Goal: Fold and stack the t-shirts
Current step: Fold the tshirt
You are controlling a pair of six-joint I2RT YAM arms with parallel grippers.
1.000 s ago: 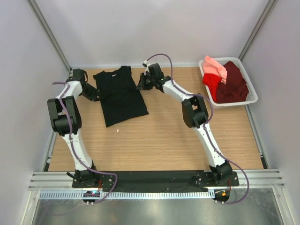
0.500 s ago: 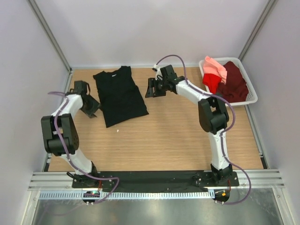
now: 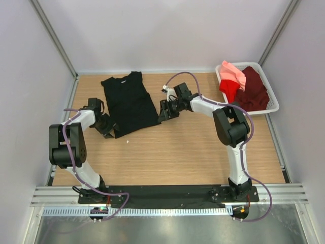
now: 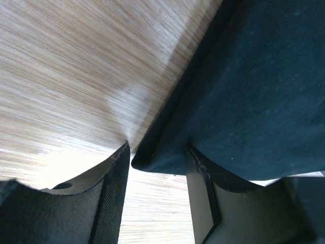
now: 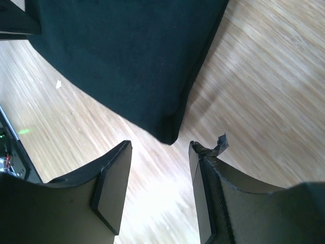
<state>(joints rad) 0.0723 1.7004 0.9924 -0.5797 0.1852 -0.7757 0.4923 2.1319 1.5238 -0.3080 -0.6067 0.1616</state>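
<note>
The black t-shirt lies flat on the wooden table, collar at the far end. My left gripper is open at its near left corner. In the left wrist view that corner pokes between the fingers of the left gripper. My right gripper is open at the near right corner. In the right wrist view that corner sits just ahead of the gap of the right gripper. Maroon, red and salmon-pink t-shirts lie heaped together.
A white basket at the far right corner holds the heaped shirts. A small white speck lies on the wood just near the black shirt's hem. Grey walls close the table on three sides.
Both grippers have opened and slid from the shirt's upper sides toward me to its near corners. The black shirt lies as before.
</note>
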